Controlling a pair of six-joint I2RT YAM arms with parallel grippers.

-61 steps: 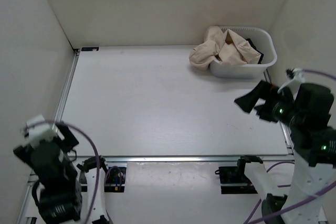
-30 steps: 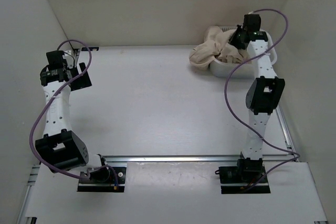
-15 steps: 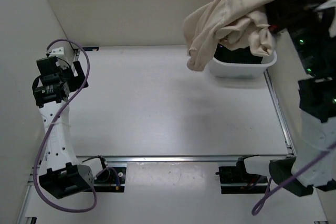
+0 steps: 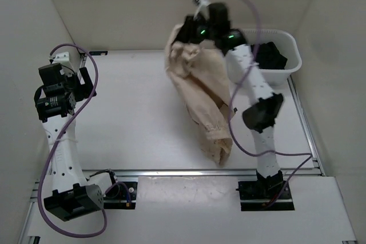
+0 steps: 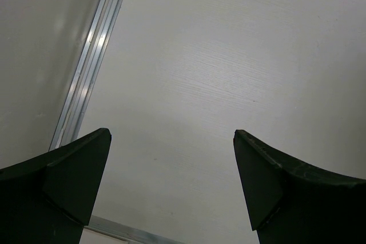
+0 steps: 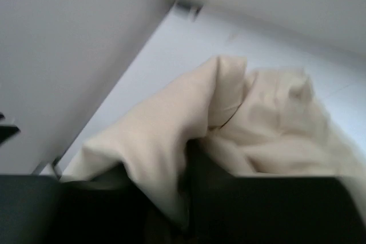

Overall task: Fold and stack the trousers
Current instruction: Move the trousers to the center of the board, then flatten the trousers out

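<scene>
Right fingers (image 6: pixel 274 210) clamped on trousers (image 4: pixel 200 90), cloth bunched between them; left fingers (image 5: pixel 57 187) apart, far from trousers.

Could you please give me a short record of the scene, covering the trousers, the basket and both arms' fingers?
trousers: beige, outside the basket, hanging from the right fingers and stretching over the table toward its near edge
right fingers: closed on bunched fabric at the trousers' upper end
left fingers: wide open, empty, above bare table on the left side
basket: white, far right corner, black garment inside
folding: not yet begun
</scene>
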